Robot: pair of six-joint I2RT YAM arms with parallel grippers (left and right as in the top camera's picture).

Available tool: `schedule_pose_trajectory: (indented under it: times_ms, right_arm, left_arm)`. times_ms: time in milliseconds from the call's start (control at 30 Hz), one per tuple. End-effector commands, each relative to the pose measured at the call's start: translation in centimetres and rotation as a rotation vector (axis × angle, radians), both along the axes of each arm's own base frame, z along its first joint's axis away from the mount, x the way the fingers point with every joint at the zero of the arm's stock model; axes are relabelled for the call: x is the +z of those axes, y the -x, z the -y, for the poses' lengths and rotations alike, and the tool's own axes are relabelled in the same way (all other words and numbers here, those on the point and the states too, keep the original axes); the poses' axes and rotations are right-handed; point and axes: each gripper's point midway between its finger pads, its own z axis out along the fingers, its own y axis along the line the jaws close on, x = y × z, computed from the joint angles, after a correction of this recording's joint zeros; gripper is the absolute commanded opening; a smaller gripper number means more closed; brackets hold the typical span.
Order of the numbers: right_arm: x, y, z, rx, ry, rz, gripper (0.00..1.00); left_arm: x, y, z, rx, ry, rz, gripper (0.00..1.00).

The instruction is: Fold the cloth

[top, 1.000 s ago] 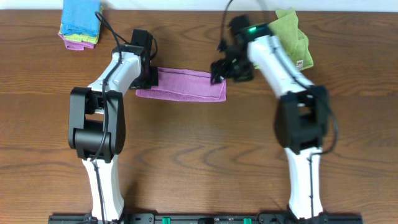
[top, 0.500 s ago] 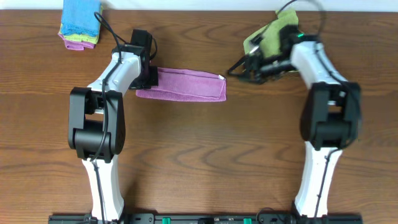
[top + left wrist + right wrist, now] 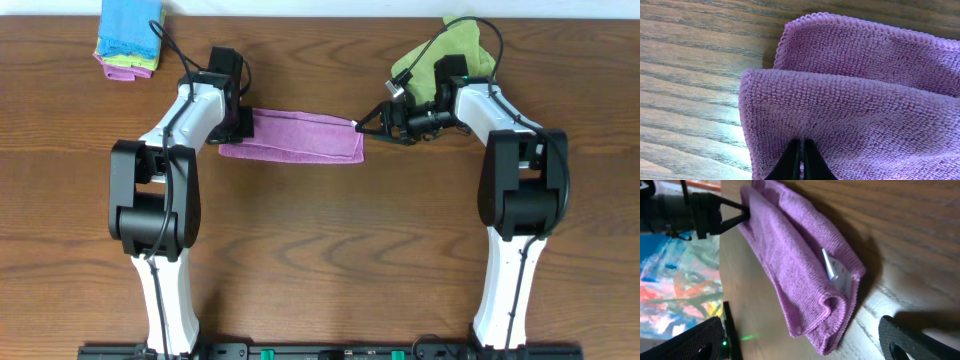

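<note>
- Left arm (image 3: 155, 200) and right arm (image 3: 515, 195): smooth white shells on the links, rounded at the edges, with bulky matte black housings at the joints.
- The nearest link of each arm is a long white tube, fixed to a black base rail (image 3: 320, 352) that carries small green fittings.
- Thin black cables (image 3: 180, 58) loop off the far links of both arms.
- Left gripper (image 3: 800, 159): black fingers tapering to slim, pointed tips.
- Right gripper (image 3: 800, 340): black fingers (image 3: 687, 340), slim, with tapering pointed ends and a dull finish.
</note>
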Motion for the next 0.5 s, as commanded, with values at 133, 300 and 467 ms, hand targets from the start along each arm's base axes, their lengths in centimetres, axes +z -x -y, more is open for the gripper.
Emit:
schedule_pose_trajectory:
  times_ms: [133, 300, 467]
  right_arm:
    - [-3.0, 0.5, 0.1, -0.048, -0.001, -0.138, 0.99]
    - [-4.8, 1.6, -0.4, -0.044, -0.004, -0.221, 0.99]
    - [-6.9, 2.7, -1.9, -0.020, 0.013, -0.274, 0.99]
  left_arm:
    - [-2.0, 0.9, 0.8, -0.004, 0.035, -0.059, 0.06]
    - [-2.0, 0.9, 0.9, -0.005, 0.042, -0.060, 0.06]
    - [-2.0, 0.9, 1.0, -0.005, 0.043, -0.059, 0.06]
